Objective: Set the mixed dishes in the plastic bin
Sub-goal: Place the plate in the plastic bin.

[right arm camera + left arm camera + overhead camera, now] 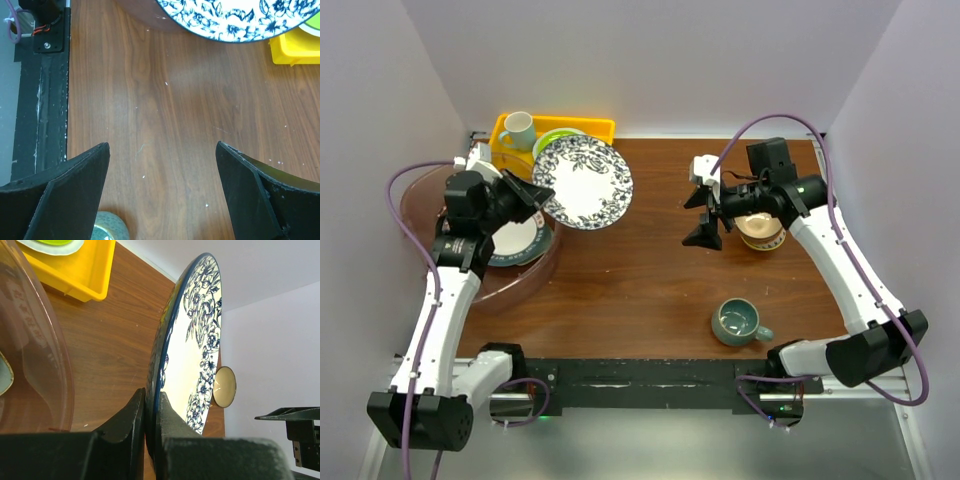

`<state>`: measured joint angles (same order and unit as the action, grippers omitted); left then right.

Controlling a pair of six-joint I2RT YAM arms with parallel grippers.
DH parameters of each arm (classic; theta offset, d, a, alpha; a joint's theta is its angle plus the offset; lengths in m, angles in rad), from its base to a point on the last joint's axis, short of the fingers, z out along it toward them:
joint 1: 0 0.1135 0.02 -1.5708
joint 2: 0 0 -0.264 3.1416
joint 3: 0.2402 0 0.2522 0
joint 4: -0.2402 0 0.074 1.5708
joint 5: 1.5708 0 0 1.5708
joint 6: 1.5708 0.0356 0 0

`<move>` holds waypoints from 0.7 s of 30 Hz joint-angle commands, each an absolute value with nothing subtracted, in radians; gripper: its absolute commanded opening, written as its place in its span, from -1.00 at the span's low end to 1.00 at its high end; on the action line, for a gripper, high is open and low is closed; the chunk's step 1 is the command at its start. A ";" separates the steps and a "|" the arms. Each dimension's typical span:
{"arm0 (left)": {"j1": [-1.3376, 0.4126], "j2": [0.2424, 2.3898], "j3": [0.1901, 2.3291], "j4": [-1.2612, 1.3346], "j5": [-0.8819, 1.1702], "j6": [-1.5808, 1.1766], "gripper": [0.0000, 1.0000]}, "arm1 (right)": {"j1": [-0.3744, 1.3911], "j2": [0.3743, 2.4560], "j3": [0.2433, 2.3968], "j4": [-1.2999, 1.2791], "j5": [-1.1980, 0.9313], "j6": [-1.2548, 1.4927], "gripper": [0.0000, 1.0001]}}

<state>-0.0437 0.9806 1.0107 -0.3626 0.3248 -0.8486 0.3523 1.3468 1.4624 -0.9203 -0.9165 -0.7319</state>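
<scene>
My left gripper (535,192) is shut on the near rim of a blue-flowered white plate (585,182), which it holds tilted above the table beside the plastic bin (420,195). In the left wrist view the fingers (132,412) pinch the rim of the plate (200,330) edge-on. Another plate (520,242) lies inside the bin. My right gripper (705,215) hangs open over bare wood, next to the cream-tan bowl (760,232). Nothing sits between the jaws of the right gripper (162,150). The teal mug (738,320) stands near the front.
A yellow tray (592,127) at the back holds a pale mint-green mug (517,128) and a lime-green plate (555,140). The bin's clear wall (45,355) rises just left of the held plate. White walls enclose three sides of the table.
</scene>
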 commanded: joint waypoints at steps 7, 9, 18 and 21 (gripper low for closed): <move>0.000 0.910 1.123 -0.238 0.344 -0.822 -1.00 | 0.344 1.319 1.440 -0.879 -0.948 -0.713 0.82; 0.043 0.905 1.124 -0.242 0.342 -0.815 -1.00 | 0.344 1.322 1.434 -0.873 -0.946 -0.712 0.82; 0.193 0.903 1.097 -0.238 0.397 -0.792 -1.00 | 0.339 1.328 1.410 -0.858 -0.931 -0.704 0.82; 0.250 0.914 1.075 -0.216 0.428 -0.799 -1.00 | 0.341 1.330 1.404 -0.851 -0.928 -0.704 0.82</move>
